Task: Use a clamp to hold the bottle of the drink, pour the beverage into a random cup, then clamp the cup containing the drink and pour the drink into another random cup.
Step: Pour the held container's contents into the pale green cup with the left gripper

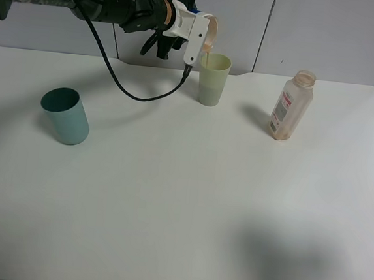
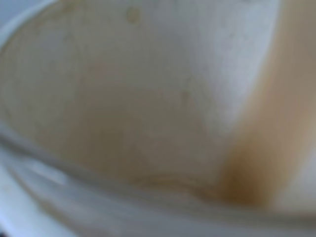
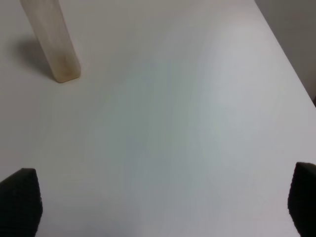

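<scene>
One thin stream of light tan milky drink (image 1: 205, 55) is running out of the short clear-rimmed cup (image 1: 210, 33) into the tall pale yellow-green plastic tumbler (image 1: 213, 80) at the back of the white desk (image 1: 182, 198). Left tool (image 1: 197, 39) is sitting clamped on that tipped cup, right above the tumbler. Cup's looking light, thin and slick inside, so I'm guessing squeezing mid-wall works best. Right tool (image 3: 158, 207) is hanging wide apart near the translucent square-sided plastic bottle (image 1: 291, 104). Dark teal cup (image 1: 65, 115) is standing well apart.
</scene>
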Motion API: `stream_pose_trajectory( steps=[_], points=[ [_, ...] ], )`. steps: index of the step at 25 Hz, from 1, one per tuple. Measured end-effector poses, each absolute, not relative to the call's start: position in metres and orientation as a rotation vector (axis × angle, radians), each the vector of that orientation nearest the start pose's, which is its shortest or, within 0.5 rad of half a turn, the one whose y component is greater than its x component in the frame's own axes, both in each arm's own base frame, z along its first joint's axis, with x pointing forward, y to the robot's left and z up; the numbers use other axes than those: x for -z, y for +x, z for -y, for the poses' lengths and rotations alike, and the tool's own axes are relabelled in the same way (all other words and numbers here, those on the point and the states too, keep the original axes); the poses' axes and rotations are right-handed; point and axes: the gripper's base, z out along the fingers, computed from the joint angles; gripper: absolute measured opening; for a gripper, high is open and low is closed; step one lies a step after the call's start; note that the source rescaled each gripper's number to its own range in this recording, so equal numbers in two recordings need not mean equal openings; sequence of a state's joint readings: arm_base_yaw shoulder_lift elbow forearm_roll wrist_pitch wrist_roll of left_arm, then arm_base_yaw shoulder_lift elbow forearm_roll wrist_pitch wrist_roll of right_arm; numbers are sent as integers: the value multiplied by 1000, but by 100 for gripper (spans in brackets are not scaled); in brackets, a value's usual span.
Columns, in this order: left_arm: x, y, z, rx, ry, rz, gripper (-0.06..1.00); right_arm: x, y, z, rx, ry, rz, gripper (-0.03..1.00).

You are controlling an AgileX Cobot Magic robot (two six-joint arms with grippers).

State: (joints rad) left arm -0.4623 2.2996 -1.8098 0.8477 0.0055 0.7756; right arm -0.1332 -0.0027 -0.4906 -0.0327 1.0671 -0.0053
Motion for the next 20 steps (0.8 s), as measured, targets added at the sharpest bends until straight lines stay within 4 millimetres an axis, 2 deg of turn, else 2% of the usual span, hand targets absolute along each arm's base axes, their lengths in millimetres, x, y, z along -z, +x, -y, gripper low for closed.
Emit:
stream_pose_trajectory(
  steps=[14,16,20],
  points=[
    [-194,483,241,-744,1775,-1039,2,-274,-5,2,125,133,-2055,100],
    [-194,478,250,-732,1782,-1023,2,-274,-5,2,125,133,-2055,100],
    [-194,476,254,-725,1782,-1010,2,-274,-5,2,125,133,-2055,100]
  ],
)
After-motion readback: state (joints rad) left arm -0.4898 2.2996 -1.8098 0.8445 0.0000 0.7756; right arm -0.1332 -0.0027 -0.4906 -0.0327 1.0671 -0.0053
